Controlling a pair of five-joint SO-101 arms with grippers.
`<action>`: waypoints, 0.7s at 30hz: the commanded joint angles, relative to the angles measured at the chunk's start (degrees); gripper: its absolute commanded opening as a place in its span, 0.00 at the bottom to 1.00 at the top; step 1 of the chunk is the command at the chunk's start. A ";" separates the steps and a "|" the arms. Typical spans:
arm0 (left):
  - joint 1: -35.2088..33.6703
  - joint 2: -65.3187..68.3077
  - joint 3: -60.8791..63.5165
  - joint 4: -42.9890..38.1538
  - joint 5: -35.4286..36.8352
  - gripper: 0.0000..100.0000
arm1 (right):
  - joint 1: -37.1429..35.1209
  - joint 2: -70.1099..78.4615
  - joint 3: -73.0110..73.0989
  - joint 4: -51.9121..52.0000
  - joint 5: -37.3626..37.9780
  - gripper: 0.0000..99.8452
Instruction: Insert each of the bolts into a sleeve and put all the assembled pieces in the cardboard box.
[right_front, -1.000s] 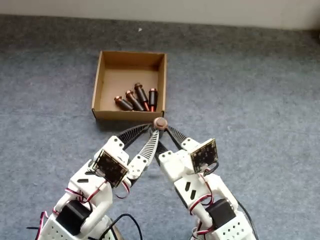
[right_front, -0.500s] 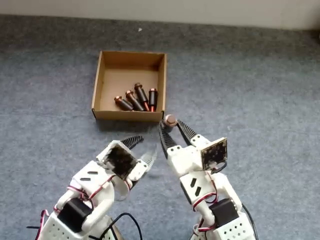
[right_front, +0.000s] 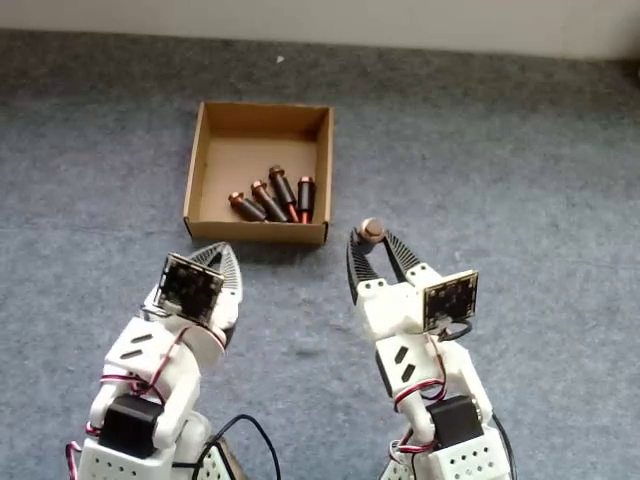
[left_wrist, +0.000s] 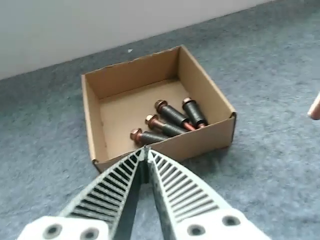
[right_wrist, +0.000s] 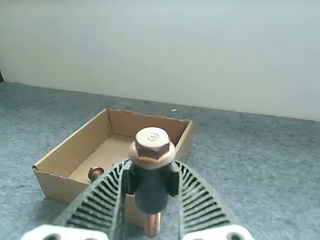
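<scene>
The cardboard box (right_front: 203, 150) sits at the table's middle back and holds several assembled bolts in dark sleeves (right_front: 272, 197), lying side by side near its front wall. My right gripper (right_front: 373, 250) is just right of the box's front right corner, shut on one more bolt in a sleeve (right_front: 371, 231), held upright with its copper head up. In the right wrist view that assembled bolt (right_wrist: 151, 172) stands between the fingers, the box (right_wrist: 65, 150) behind it. My left gripper (right_front: 222, 252) is shut and empty, in front of the box's front wall (left_wrist: 200, 142), its tips (left_wrist: 146, 152) together.
Grey carpet covers the table all around. A pale wall runs along the back edge. Open floor lies right of the box and between the two arms.
The left gripper let go of the assembled bolt, shut, and drew back to the left. The right gripper kept the piece and carried it right, away from the box's front wall.
</scene>
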 joint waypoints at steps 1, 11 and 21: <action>-6.90 -0.48 -1.54 1.67 -0.70 0.01 | 0.66 -0.92 5.32 0.84 -0.70 0.00; -14.11 -0.57 13.23 1.85 -0.70 0.01 | 0.66 -0.92 5.32 2.59 -0.70 0.00; -13.93 -0.13 15.34 4.31 -0.70 0.01 | 0.66 -0.57 5.32 2.68 -0.70 0.00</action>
